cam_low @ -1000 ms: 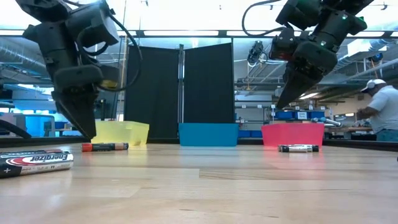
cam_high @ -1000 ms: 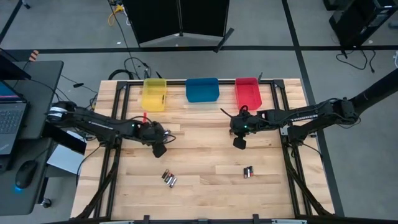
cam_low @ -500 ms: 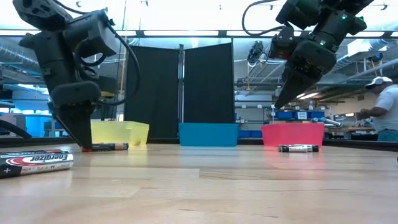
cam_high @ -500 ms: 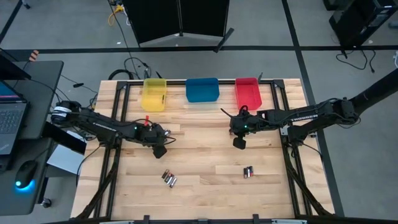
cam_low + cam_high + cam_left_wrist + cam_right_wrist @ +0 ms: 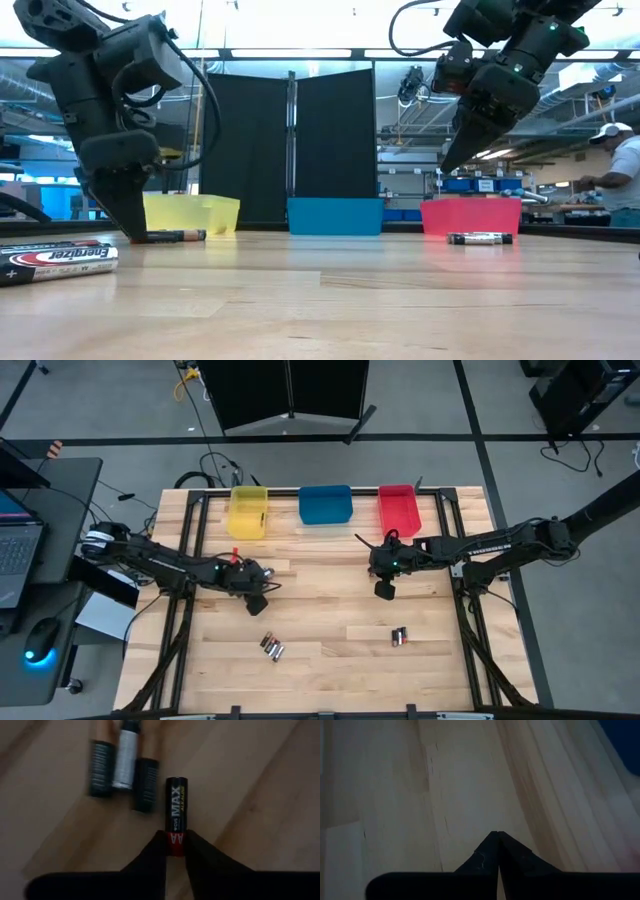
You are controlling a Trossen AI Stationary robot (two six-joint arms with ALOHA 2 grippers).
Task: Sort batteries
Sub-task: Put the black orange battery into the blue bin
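Observation:
My left gripper (image 5: 257, 601) is down at the tabletop, left of centre, and is shut on a black AA battery (image 5: 176, 815) with a red end. That battery lies flat on the wood (image 5: 170, 236). Beyond it lie three more batteries (image 5: 122, 767), seen in the high view as a cluster (image 5: 272, 647). Another group of three of batteries (image 5: 399, 636) lies to the right. My right gripper (image 5: 384, 591) hangs shut above the table, with nothing in it (image 5: 498, 836). My left gripper pinches the battery's red end (image 5: 176, 845) between its two fingertips (image 5: 155, 852), one on each side of the cell. The fingers come slanting down from above and run along the battery's length. The battery lies flat on the table, its black end pointing away from the gripper.
Yellow (image 5: 248, 510), blue (image 5: 325, 504) and red (image 5: 398, 509) bins stand in a row along the far edge. A large battery (image 5: 55, 260) lies close to the low camera. A person (image 5: 615, 170) is in the room behind, to the right.
My left gripper has sunk to the tabletop beside the battery, drifting slightly toward the table's left edge. My right gripper has kept still.

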